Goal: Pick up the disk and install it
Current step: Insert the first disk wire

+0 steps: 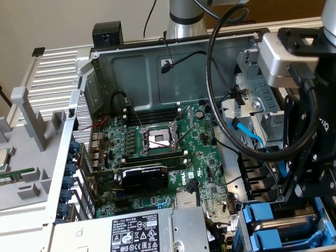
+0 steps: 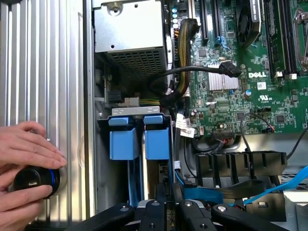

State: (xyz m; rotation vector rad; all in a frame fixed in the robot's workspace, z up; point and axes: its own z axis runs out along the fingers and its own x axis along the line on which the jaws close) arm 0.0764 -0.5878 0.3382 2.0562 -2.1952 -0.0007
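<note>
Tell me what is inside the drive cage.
Two blue drive carriers stand side by side in the drive cage. What they hold is covered by their blue fronts, and part of the cage by the gripper.

The disk (image 2: 157, 143) is seen standing on edge in the drive cage (image 2: 137, 112), in the slot nearer the motherboard (image 2: 269, 98). A bright blue plastic end piece is shown, with a narrow strip of pale metal and a blue rail running into the slot behind it; the label is hidden. It is set level with a second blue-ended unit (image 2: 122, 143) just beside it. In the exterior view its blue frame (image 1: 262, 214) is found low at the exterior view's right, near the power supply (image 1: 136, 231).
</note>
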